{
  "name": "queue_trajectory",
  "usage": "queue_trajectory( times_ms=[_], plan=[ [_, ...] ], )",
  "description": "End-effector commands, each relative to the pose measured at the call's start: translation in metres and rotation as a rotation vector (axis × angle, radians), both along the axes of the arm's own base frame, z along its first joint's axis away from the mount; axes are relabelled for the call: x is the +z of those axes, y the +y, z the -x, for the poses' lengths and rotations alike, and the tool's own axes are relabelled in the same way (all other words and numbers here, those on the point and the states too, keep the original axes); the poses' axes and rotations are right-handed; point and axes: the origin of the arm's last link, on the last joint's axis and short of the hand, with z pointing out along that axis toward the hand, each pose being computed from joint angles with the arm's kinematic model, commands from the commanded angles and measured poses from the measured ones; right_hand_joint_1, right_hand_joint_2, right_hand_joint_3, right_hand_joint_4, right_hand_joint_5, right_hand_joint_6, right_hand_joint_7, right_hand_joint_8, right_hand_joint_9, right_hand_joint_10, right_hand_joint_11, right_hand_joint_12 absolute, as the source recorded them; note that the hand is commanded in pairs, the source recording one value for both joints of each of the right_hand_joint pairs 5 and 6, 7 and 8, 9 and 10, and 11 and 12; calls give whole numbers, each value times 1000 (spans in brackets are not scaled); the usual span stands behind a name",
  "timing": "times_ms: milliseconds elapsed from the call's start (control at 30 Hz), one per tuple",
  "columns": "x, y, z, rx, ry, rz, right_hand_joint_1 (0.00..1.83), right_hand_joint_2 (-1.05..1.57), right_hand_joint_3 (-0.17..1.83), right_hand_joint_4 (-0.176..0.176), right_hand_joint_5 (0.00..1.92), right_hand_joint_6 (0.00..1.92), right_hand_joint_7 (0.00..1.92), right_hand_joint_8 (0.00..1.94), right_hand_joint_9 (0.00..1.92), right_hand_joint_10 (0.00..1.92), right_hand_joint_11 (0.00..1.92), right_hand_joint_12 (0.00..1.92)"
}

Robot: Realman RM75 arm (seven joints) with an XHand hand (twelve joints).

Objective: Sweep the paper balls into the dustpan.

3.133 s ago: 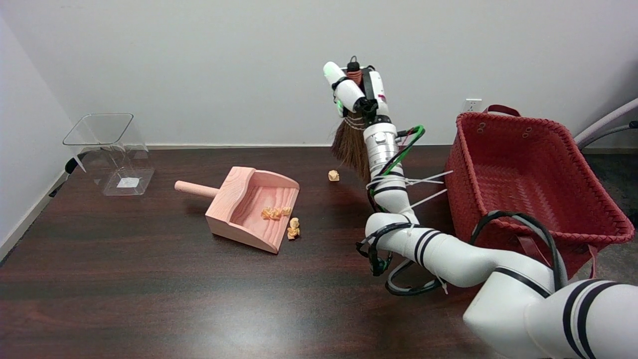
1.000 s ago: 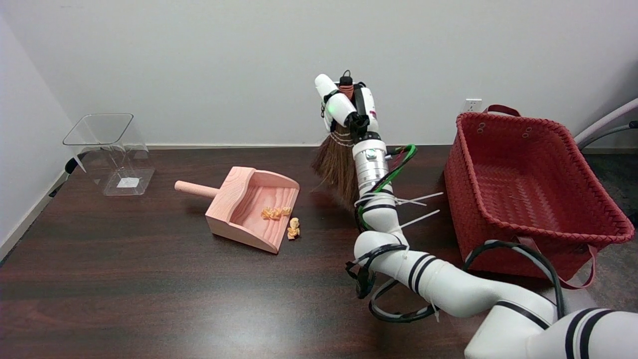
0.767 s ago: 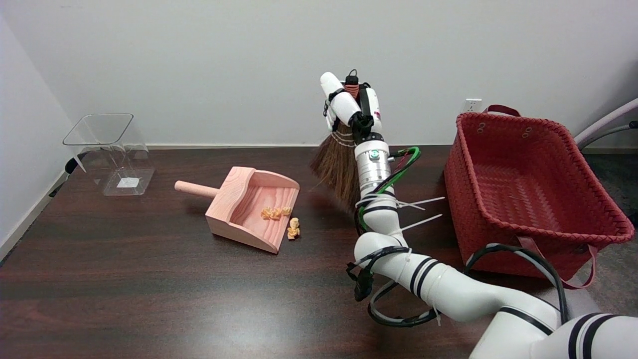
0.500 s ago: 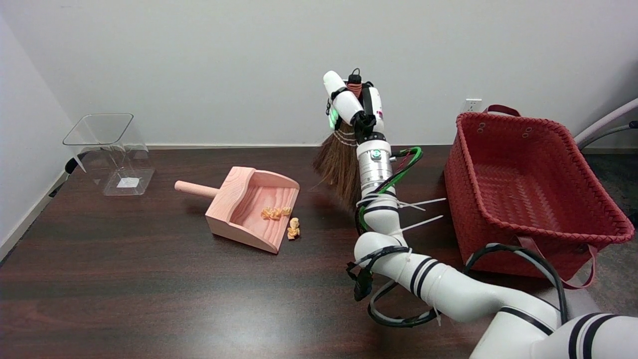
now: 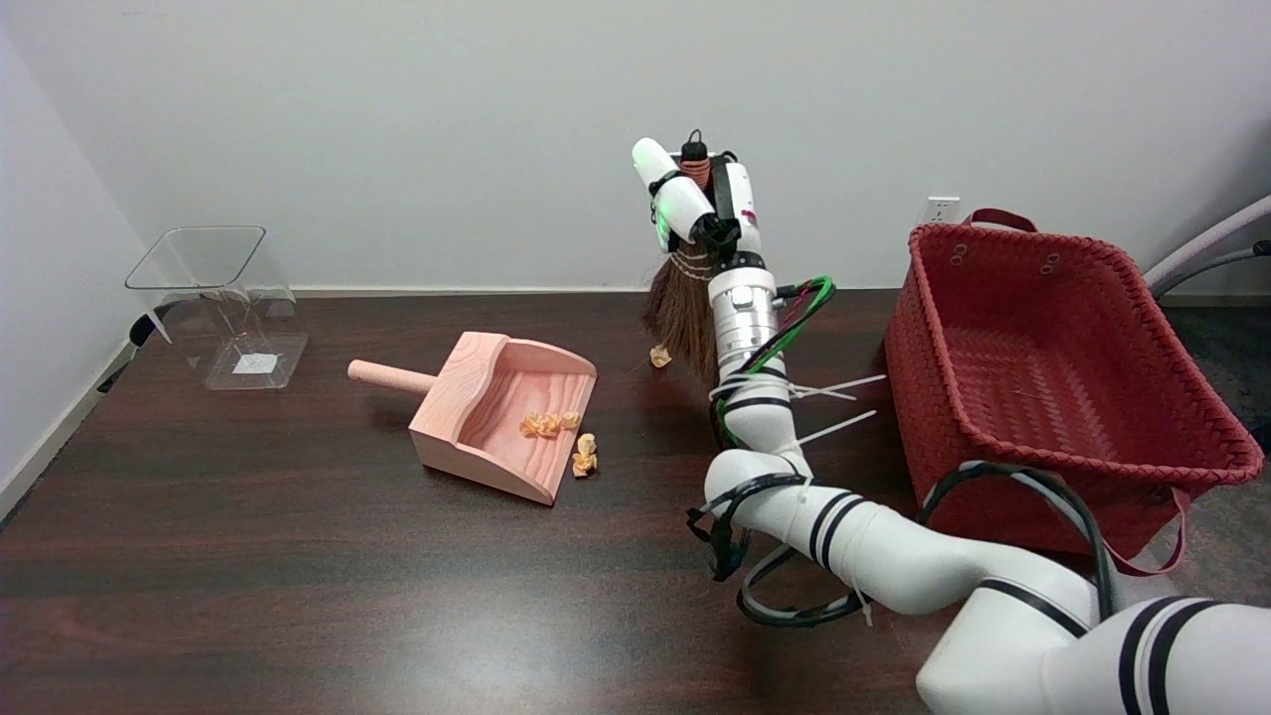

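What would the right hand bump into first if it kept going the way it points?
The right hand, gripping the broom, points up and away toward the wall. Nothing shows in between, so probably the wall, though depth is hard to judge.

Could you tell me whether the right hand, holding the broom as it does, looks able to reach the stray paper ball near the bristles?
Probably yes. The right hand grips the broom, whose bristles hang right beside the stray paper ball. Bare table lies between that ball and the dustpan, so nothing seems to block a sweep.
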Motion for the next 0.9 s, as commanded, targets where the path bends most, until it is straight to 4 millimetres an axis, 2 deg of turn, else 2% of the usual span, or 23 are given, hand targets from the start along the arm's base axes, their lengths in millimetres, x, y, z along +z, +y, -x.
queue_trajectory(
  times_ms=[33,267,400,500,900],
  plan=[
    [0,-17,-2,-28,133,18,581,1571,-64,0,1920,1920,1920,1920,1920,1920,1920,1920],
    [-4,-23,8,-97,228,17,575,1571,-81,0,1920,1920,1920,1920,1920,1920,1920,1920],
    [-18,-32,2,-138,414,12,574,1571,-98,0,1920,1920,1920,1920,1920,1920,1920,1920],
    [-26,-37,4,-175,485,-3,571,1571,-113,0,1920,1920,1920,1920,1920,1920,1920,1920],
    [-36,-29,21,-217,471,-31,562,1571,-115,0,1920,1920,1920,1920,1920,1920,1920,1920]
  ],
)
